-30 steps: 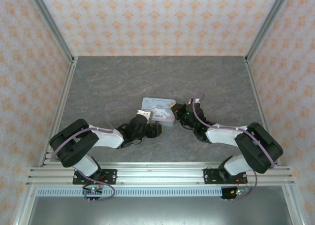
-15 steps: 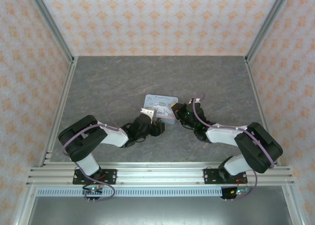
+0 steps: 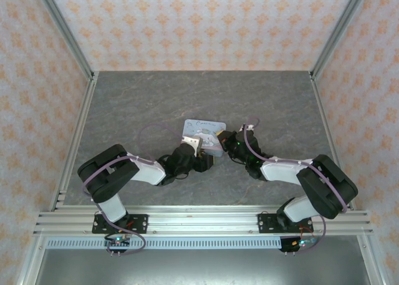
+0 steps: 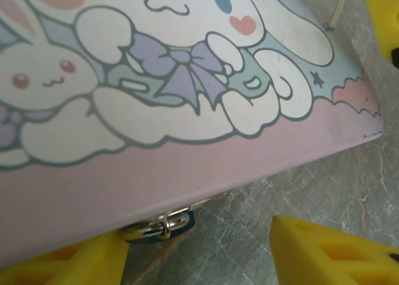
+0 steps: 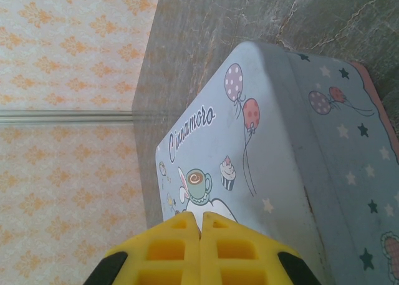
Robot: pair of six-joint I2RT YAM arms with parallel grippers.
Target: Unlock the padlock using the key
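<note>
Arms: you have two, the left arm (image 3: 134, 173) and the right arm (image 3: 293, 169), both reaching in to the middle of the worktop (image 3: 156, 98).
Tin: one pastel cartoon tin (image 3: 202, 131) lies flat on the worktop, between the two gripper heads.
Padlock: you have one teal padlock (image 4: 159, 227) with a silvery loop. It hangs at the pink front edge of the tin, low against the worktop and half tucked under that edge.
Left gripper: your left gripper (image 4: 198, 244) has its two yellow fingers (image 4: 330, 251) set wide apart and nothing is held. The padlock sits between them, just beside the left-hand finger in the wrist view.
Right gripper: your right gripper (image 5: 201, 221) has its two yellow fingers pressed together with no gap. It sits at the edge of the tin's blue lid. You cannot tell whether anything thin is pinched there.
Walls: three patterned orange walls (image 3: 206, 23) stand around the worktop.
</note>
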